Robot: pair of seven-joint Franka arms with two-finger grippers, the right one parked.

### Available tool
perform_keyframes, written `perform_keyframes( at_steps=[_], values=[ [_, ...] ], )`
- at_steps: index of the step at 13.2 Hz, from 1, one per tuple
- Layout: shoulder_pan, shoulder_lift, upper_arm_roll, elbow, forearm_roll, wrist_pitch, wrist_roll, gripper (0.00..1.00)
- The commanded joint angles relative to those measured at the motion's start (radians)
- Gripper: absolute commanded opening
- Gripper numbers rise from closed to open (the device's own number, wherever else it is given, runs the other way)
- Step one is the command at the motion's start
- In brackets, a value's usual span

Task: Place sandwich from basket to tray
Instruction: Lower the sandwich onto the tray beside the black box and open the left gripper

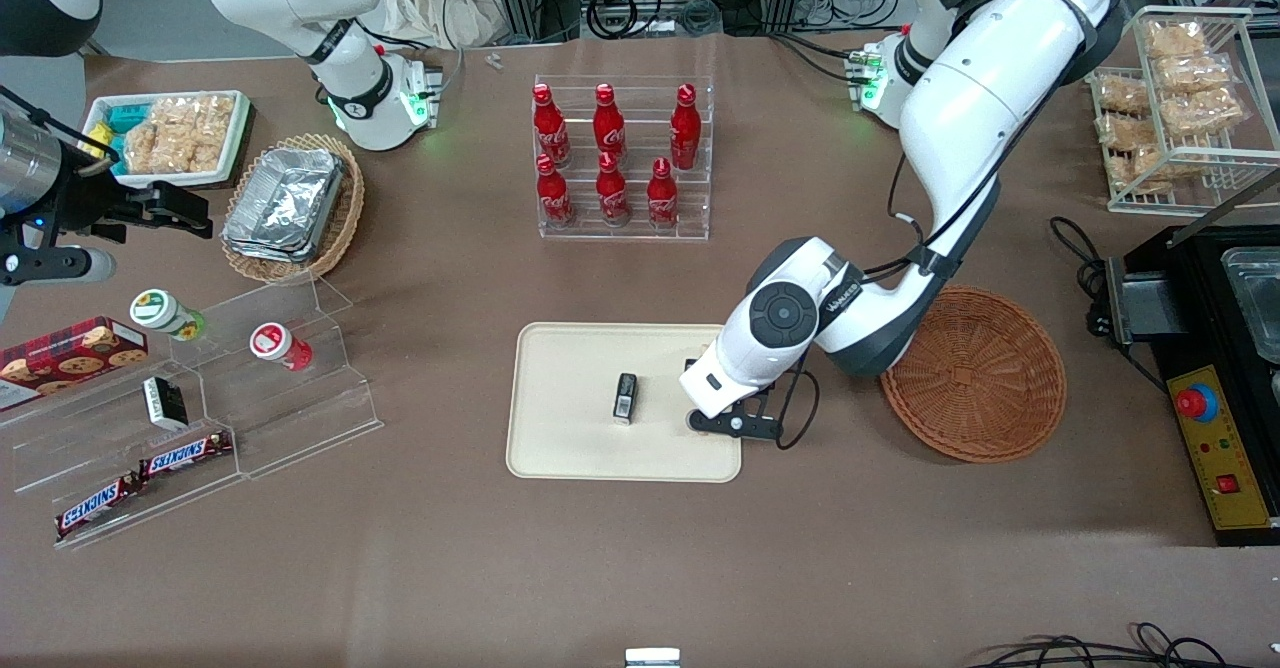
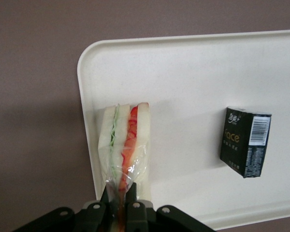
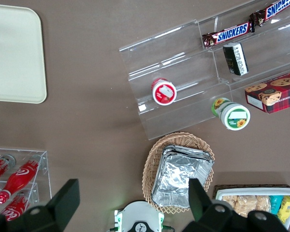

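The sandwich [image 2: 124, 145], white bread with red and green filling in clear wrap, is pinched at its tip by my gripper [image 2: 120, 203], which is shut on it. It hangs just over the edge of the cream tray [image 2: 183, 67], at the end nearest the basket. In the front view the gripper [image 1: 722, 418] is low over the tray [image 1: 570, 368] and the arm hides the sandwich. The round reddish-brown wicker basket [image 1: 975, 373] sits beside the tray, toward the working arm's end, with nothing showing in it.
A small black box [image 1: 625, 395] [image 2: 245, 141] lies near the tray's middle. A clear rack of red bottles [image 1: 620, 158] stands farther from the front camera. Acrylic steps with snacks [image 1: 190, 408], a tan basket of foil containers [image 1: 290, 203] and a snack tray [image 1: 175, 133] lie toward the parked arm's end.
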Motion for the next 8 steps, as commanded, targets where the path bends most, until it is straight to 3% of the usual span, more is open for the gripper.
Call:
perform_keyframes(
  at_steps=[1, 2, 3, 4, 6, 8],
  values=[
    [-0.028, 0.01, 0.019, 0.033, 0.021, 0.006, -0.008, 0.0],
    [-0.028, 0.01, 0.019, 0.031, 0.019, 0.006, -0.015, 0.1],
    [-0.028, 0.018, 0.018, 0.03, 0.014, 0.006, -0.018, 0.33],
    [-0.028, 0.022, 0.018, 0.028, 0.01, 0.006, -0.02, 0.49],
    [-0.028, 0.022, 0.018, 0.027, 0.016, 0.006, -0.055, 0.98],
    [-0.028, 0.019, 0.018, 0.027, 0.005, 0.006, -0.063, 0.98]
  ],
)
